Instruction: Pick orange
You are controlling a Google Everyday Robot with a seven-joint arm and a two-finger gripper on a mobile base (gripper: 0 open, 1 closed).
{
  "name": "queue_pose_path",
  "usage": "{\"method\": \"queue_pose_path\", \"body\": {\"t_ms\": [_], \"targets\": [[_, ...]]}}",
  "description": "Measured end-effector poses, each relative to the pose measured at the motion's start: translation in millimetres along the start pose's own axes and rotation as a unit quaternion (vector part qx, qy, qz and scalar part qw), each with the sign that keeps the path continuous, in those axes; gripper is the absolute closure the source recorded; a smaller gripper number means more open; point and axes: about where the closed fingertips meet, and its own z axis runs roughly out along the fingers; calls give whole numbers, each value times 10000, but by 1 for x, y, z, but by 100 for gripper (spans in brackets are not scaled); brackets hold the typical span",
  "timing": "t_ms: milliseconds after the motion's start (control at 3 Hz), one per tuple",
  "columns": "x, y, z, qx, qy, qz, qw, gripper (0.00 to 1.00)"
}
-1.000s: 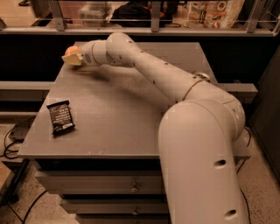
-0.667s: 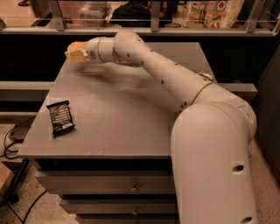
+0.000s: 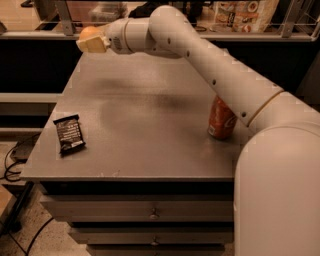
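Above the far left corner of the grey table (image 3: 150, 107), my gripper (image 3: 93, 43) holds the orange (image 3: 88, 33) clear of the surface. The small round fruit is clamped between the pale fingers (image 3: 95, 46), and only its upper curve shows above them. From my screen the fruit appears lifted off the tabletop, with a soft shadow on the metal beneath the wrist.

The white arm (image 3: 200, 55) runs in a long diagonal from the bulky shoulder at lower right, across the back of the table, to the gripper at upper left. An orange-red soda can (image 3: 219, 122) stands upright near the table's right edge, well apart from the fruit. The forearm passes in front of its top, so I see only the lower part.

A dark snack packet (image 3: 69, 134) lies flat near the front left edge, far from both the can and the gripper. Below the tabletop, a stack of grey drawers (image 3: 150, 212) faces me. Black cables (image 3: 12, 160) trail on the floor to the left. Behind the table a rail crosses the view, and printed packaging (image 3: 245, 12) sits beyond it at upper right.
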Motion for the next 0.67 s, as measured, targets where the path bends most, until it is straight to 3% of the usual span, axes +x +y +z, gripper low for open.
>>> {"method": "queue_pose_path", "body": {"t_ms": [333, 667], "targets": [[-33, 3, -33, -47, 127, -362, 9993, 100], [-33, 7, -32, -102, 154, -369, 9991, 100]]}}
